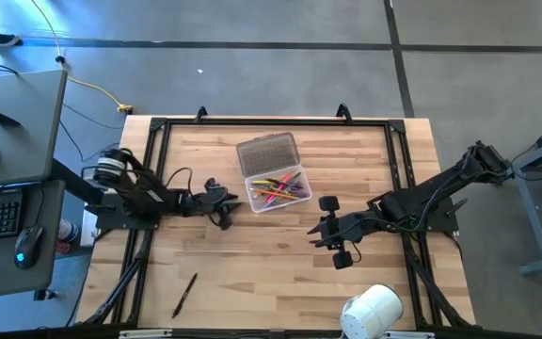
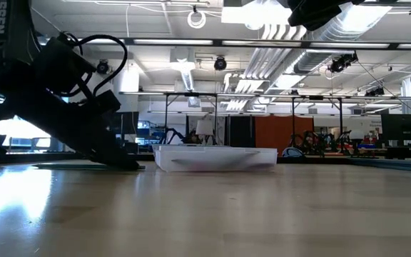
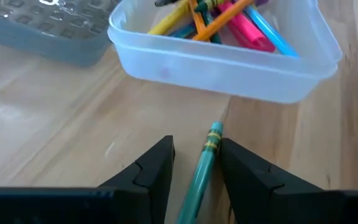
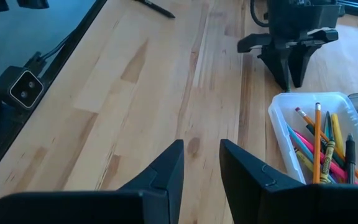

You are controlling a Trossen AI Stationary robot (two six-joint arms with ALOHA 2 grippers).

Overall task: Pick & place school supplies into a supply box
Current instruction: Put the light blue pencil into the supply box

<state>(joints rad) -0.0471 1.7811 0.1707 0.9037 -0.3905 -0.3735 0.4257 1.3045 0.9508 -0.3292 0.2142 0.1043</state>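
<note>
High view: the bench (image 1: 252,273) is a pale wooden top with a dark frame. The supply box (image 1: 277,190) sits a little toward twelve o'clock of the bench's centre, its grey ribbed lid (image 1: 267,153) hinged open and lying flat on the twelve o'clock side. Inside the clear tub lies a bundle of school supplies (image 1: 278,188) in yellow, pink, orange and green. The left gripper (image 1: 226,204) lies low at nine o'clock of the box, just beside its wall. The right gripper (image 1: 332,229) is at about four o'clock of the box, clear of it. A single black pen (image 1: 184,294) lies near the seven o'clock corner, well apart from everything. A fat white roll (image 1: 373,312) stands at the five o'clock edge.

Low view: the box (image 2: 216,158) shows as a pale tub across the middle distance, with the left arm (image 2: 70,107) slanting down to the bench beside it. The room behind is a workshop with ceiling ducts.

Left wrist view: the left fingers (image 3: 151,171) stand open around a teal-green pencil (image 3: 202,167), its tip pointing at the near wall of the box (image 3: 229,68) and just short of it. Pens and pencils (image 3: 229,18) fill the tub.

Right wrist view: the right fingers (image 4: 166,167) stand parted with nothing between them, over bare wood. The box (image 4: 284,140) and its pencils (image 4: 319,149) lie ahead, the left gripper (image 4: 293,78) just beyond, and the black pen (image 4: 155,7) farther off.
</note>
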